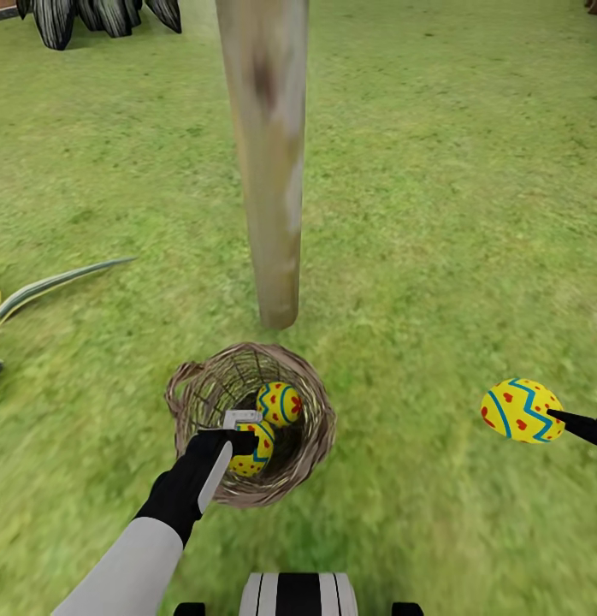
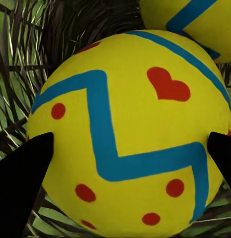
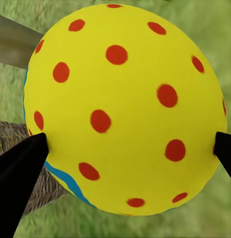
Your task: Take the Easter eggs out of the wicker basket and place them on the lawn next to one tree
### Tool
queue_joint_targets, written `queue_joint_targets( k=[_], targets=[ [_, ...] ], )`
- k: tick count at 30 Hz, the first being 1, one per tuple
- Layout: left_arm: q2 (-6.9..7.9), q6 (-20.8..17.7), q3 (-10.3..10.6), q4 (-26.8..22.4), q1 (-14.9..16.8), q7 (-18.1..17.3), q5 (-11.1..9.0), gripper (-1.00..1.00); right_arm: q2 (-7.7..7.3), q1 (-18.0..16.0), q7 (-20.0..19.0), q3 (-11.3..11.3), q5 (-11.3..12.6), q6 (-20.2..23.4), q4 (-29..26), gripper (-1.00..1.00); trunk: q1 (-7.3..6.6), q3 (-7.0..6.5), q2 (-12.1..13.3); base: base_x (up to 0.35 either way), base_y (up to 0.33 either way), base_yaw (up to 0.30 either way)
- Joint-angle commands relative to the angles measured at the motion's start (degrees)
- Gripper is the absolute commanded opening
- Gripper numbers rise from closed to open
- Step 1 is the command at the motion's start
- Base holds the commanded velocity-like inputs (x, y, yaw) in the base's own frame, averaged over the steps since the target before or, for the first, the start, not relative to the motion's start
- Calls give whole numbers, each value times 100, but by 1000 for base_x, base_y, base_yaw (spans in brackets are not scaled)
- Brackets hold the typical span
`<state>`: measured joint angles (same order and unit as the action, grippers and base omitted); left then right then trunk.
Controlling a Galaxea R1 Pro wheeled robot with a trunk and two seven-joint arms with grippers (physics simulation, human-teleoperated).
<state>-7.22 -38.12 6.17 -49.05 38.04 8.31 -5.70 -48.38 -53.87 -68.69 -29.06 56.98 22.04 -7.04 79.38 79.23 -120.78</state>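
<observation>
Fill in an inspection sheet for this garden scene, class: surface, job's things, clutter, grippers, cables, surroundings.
Surface: lawn, mottled green grass.
Job's things: wicker basket near the foot of the tree; two eggs inside it, the near egg and the far egg; third egg outside the basket, off to the right.
Clutter: nothing seen.
Grippers: left gripper in the basket, fingers either side of the near egg; right gripper holds the third egg.
Cables: nothing seen.
Surroundings: dark-leaved plant at far left; long leaf on the grass.

Open lawn [image 1: 469, 214] across frame right and left; tree [image 1: 266, 154] rising at centre, just behind wicker basket [image 1: 309, 445].
</observation>
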Motion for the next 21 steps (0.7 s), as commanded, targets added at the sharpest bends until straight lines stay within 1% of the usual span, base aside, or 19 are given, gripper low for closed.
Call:
queue_joint_targets(
  k=[1,15,21],
  targets=[
    [2,-20,15,-8,2,54,-81,-100,-4,-3,-12,-52,62,54,1,-100,-23,-15,40,0,0,0],
    [2,-87,15,-8,2,78,-74,-100,-1,-4,-12,-55,59,55,1,-100,-331,-266,602,0,0,0],
    [2,-175,16,148,2,83,-55,-100,-3,-2,-12,-56,61,55,1,-100,-462,-374,842,0,0,0]
  ],
)
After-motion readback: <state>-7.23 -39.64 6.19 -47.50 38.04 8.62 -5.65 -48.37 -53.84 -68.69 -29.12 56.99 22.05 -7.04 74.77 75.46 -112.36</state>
